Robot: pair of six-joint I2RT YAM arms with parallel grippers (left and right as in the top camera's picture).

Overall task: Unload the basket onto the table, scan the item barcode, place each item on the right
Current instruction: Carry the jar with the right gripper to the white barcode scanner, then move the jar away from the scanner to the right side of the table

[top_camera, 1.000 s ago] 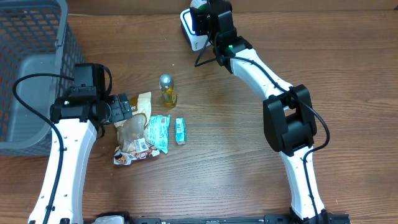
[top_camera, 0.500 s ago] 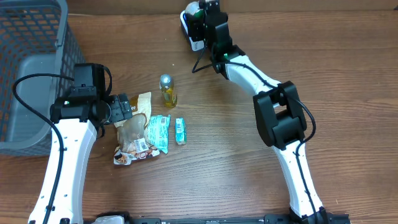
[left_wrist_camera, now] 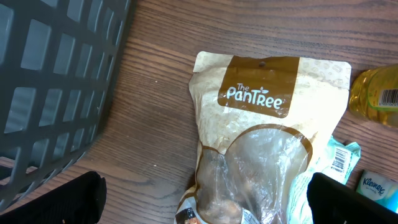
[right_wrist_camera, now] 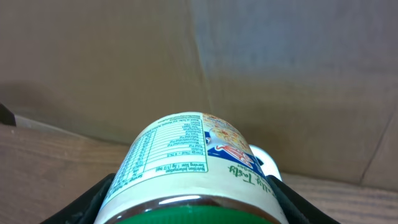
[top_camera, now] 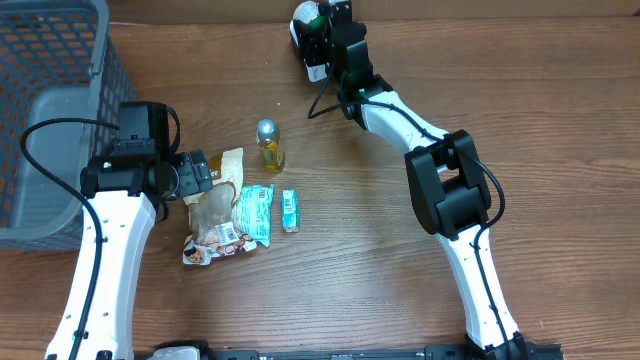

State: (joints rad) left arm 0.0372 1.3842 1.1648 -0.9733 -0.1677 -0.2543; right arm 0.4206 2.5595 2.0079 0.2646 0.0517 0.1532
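Observation:
A jar [right_wrist_camera: 193,168] with a green lid and a white nutrition label fills the right wrist view, lying sideways between my right gripper's [right_wrist_camera: 196,208] black fingers, which are shut on its sides. From overhead, this gripper [top_camera: 322,32] holds the jar [top_camera: 320,14] at the table's far edge, right beside a white, blue-edged scanner [top_camera: 303,48]. No barcode shows on the jar's visible side. My left gripper [left_wrist_camera: 205,199] hangs wide open over a tan Pantree snack bag [left_wrist_camera: 267,143], holding nothing.
Near the left gripper [top_camera: 203,177] lie the snack bag [top_camera: 213,228], a teal packet [top_camera: 255,212], a small green pack [top_camera: 290,210] and a yellow bottle [top_camera: 269,146]. A grey mesh basket [top_camera: 50,100] stands at the left. A cardboard wall [right_wrist_camera: 280,74] rises behind the jar.
The right arm has swung a little left and down with the jar, closer to the scanner. The left arm has not moved.

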